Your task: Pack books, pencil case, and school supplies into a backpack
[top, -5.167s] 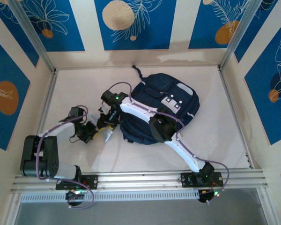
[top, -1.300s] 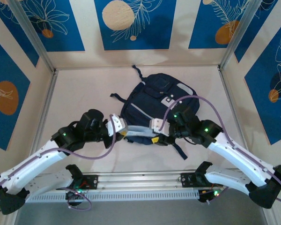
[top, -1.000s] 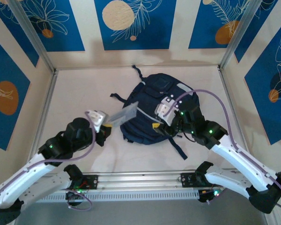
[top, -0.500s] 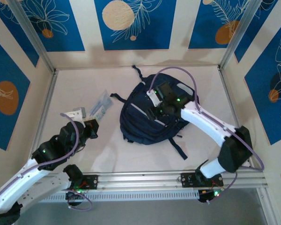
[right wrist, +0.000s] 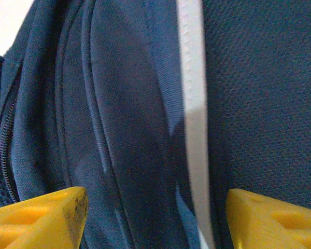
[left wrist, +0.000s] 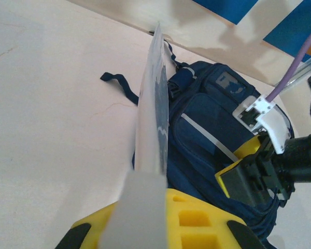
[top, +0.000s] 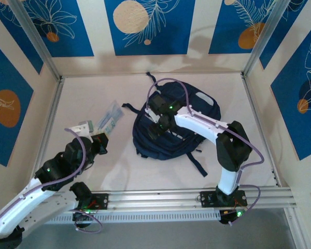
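Left gripper (top: 99,137) pinches a pale sheet (left wrist: 154,104); right gripper (right wrist: 155,218) gapes over backpack (right wrist: 119,104).

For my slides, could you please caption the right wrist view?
Open right gripper over the navy backpack, straddling its pale stripe.

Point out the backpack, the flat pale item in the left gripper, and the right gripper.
backpack (left wrist: 202,116), left wrist view, navy front panel.
flat pale item (top: 110,116), top external view, middle of its face.
right gripper (right wrist: 155,207), right wrist view, midway between its yellow fingertips.

One navy backpack (top: 145,137), one thin pale flat item (top: 110,116)
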Robot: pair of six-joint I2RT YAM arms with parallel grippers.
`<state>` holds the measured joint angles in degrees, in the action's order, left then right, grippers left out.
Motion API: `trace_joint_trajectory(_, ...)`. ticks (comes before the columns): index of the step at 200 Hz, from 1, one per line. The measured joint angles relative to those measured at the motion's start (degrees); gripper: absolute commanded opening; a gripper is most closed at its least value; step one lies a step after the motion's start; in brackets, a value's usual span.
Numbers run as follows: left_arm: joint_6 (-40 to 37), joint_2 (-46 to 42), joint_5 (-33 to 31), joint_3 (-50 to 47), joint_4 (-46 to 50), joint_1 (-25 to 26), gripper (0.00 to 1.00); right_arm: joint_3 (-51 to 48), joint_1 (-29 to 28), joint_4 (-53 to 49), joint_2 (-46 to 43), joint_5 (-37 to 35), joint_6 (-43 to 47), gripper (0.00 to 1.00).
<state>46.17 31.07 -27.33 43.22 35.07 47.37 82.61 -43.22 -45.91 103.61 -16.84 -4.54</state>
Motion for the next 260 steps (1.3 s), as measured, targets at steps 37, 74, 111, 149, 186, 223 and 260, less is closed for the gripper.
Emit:
trace_joint_trajectory(37,0.28,-0.02,-0.15,0.00,0.04,0.00,0.00,0.02,-0.35,-0.02,2.75,-4.59,0.00,0.63)
trace_joint_trajectory(74,0.94,-1.55,-0.68,0.00,0.15,0.00,0.00,0.52,-2.45,-0.13,4.37,-9.25,-0.09,0.20)
trace_joint_trajectory(111,1.51,-3.23,-1.51,-0.04,0.70,0.00,0.00,1.99,-2.91,-0.87,4.61,-11.06,-0.59,0.00)
trace_joint_trajectory(149,1.79,-2.34,-1.68,-0.04,1.38,0.00,0.00,2.51,-1.16,-1.68,0.48,-6.84,-1.27,0.00)
trace_joint_trajectory(186,2.19,1.29,-1.51,-0.04,2.01,0.00,0.00,2.49,7.10,-1.09,-9.29,7.30,-4.35,0.00)
trace_joint_trajectory(223,2.19,3.10,-0.46,0.00,1.20,-0.31,0.00,-3.61,20.76,5.99,-18.23,29.46,-13.92,0.00)
trace_joint_trajectory(260,2.64,6.60,5.35,-0.02,-3.43,-1.92,0.00,-8.87,28.92,14.53,-18.93,46.80,-23.65,0.00)
